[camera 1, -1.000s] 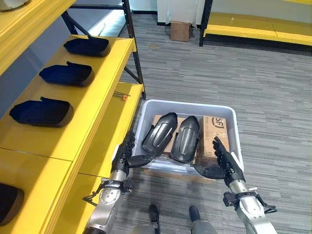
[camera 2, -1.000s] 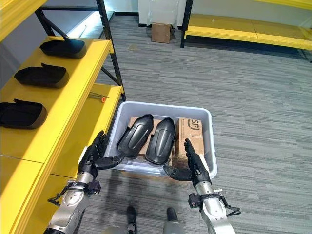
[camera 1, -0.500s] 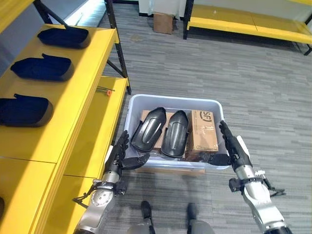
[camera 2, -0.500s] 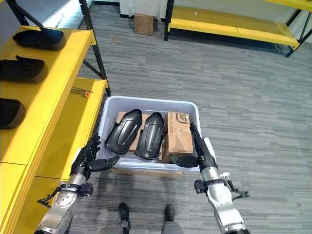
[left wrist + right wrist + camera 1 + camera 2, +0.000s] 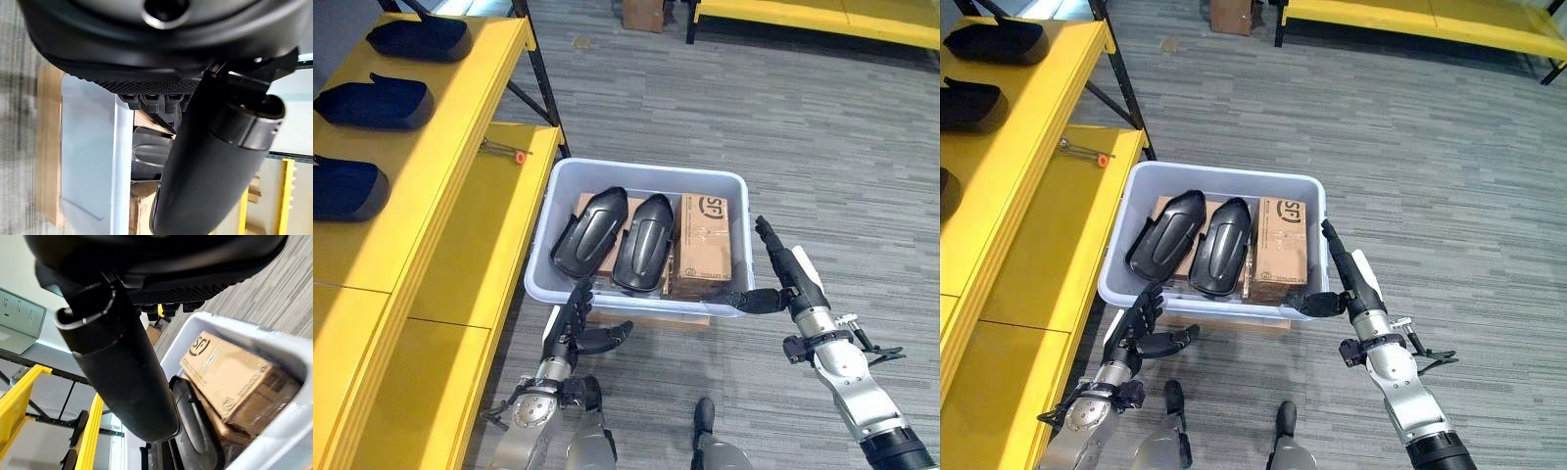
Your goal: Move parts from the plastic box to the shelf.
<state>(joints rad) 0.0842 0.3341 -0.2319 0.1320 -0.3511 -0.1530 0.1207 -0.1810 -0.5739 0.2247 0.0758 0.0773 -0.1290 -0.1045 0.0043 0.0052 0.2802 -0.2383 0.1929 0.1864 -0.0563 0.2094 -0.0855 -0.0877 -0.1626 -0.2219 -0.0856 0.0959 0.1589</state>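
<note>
Pale grey plastic box on brown cardboard beside yellow metal shelf, holding two black curved shell parts. Left hand below box front, right hand at box's right corner; fingers spread, empty.

Head stereo pair: high above the plastic box, facing steeply down, both eyes sharing the box, the yellow shelf beside it and the grey floor. Left wrist camera: very close, low at the box's near wall, facing along the left hand into the box. Right wrist camera: equally close, at the box's rim, facing along the right hand across the cardboard carton inside.
</note>
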